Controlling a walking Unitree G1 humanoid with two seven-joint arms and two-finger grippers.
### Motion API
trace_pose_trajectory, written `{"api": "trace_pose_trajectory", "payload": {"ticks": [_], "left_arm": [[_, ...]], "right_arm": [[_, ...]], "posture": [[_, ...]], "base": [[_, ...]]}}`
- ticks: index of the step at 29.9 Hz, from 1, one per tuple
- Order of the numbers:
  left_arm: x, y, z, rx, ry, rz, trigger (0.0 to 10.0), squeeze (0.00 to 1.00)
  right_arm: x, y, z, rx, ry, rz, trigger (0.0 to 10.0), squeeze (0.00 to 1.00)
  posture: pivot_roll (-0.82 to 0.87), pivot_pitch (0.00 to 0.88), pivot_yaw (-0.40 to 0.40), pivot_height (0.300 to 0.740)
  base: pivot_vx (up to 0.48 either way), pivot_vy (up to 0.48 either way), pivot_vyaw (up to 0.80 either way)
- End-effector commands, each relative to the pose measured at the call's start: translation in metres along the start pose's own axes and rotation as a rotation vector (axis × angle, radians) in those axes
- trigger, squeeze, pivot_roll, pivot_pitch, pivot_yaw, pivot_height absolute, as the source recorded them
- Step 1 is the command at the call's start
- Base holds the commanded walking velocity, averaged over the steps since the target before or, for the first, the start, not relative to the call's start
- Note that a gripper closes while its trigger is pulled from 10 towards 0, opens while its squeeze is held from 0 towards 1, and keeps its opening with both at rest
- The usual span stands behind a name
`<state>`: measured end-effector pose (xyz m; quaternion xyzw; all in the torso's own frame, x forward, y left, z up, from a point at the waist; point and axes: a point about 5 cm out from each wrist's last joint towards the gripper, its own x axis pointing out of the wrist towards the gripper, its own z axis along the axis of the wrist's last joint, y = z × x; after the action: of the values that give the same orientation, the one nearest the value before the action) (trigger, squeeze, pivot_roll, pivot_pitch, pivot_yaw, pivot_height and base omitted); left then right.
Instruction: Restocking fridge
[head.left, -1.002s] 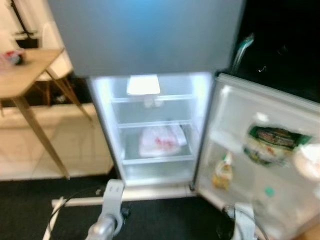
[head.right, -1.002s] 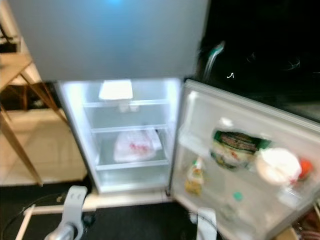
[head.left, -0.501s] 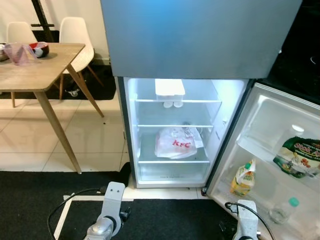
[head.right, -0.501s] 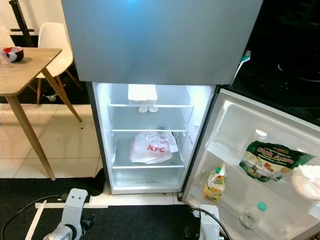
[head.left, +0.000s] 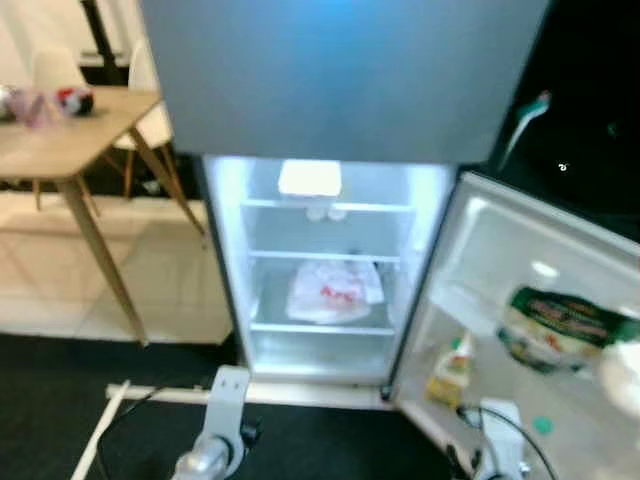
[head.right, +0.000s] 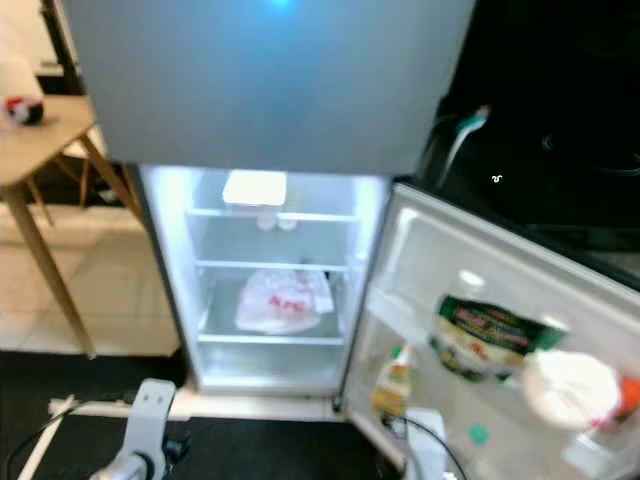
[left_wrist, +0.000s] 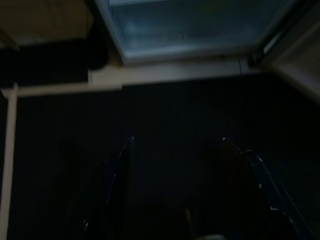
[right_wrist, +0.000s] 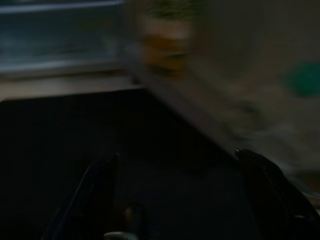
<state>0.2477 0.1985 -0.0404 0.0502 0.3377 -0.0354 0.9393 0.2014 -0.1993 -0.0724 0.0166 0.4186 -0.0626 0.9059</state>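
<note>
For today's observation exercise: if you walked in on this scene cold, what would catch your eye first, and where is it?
The brightly lit open fridge in the middle stands out first, with a white plastic bag with red print on its lower shelf. Next comes the open fridge door on the right, whose racks hold a green packet and a small yellow bottle. A wooden table stands off to the left.

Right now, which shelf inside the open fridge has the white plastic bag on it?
The lower shelf holds the white plastic bag with red print. The shelf above it looks bare, and the top shelf has a white tray on it.
</note>
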Motion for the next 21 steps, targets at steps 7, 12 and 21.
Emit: {"api": "trace_pose_trajectory", "payload": {"ticks": [7, 12, 21], "left_arm": [[0.0, -0.001, 0.003, -0.008, -0.024, -0.002, 10.0, 0.0], [0.0, -0.002, 0.002, -0.017, -0.022, -0.004, 10.0, 0.0], [0.0, -0.003, 0.003, 0.004, -0.037, -0.009, 10.0, 0.0]], "right_arm": [[-0.001, 0.008, -0.005, 0.016, 0.002, 0.02, 10.0, 0.0], [0.0, 0.01, -0.004, 0.023, 0.002, 0.025, 10.0, 0.0], [0.002, 0.016, 0.005, 0.031, -0.003, 0.035, 10.0, 0.0]], "posture": [[0.01, 0.0, -0.028, 0.738], [0.01, 0.0, -0.028, 0.738], [0.01, 0.0, -0.03, 0.738]], "base": [[0.0, 0.0, 0.0], [0.0, 0.0, 0.0], [0.0, 0.0, -0.79]]}}
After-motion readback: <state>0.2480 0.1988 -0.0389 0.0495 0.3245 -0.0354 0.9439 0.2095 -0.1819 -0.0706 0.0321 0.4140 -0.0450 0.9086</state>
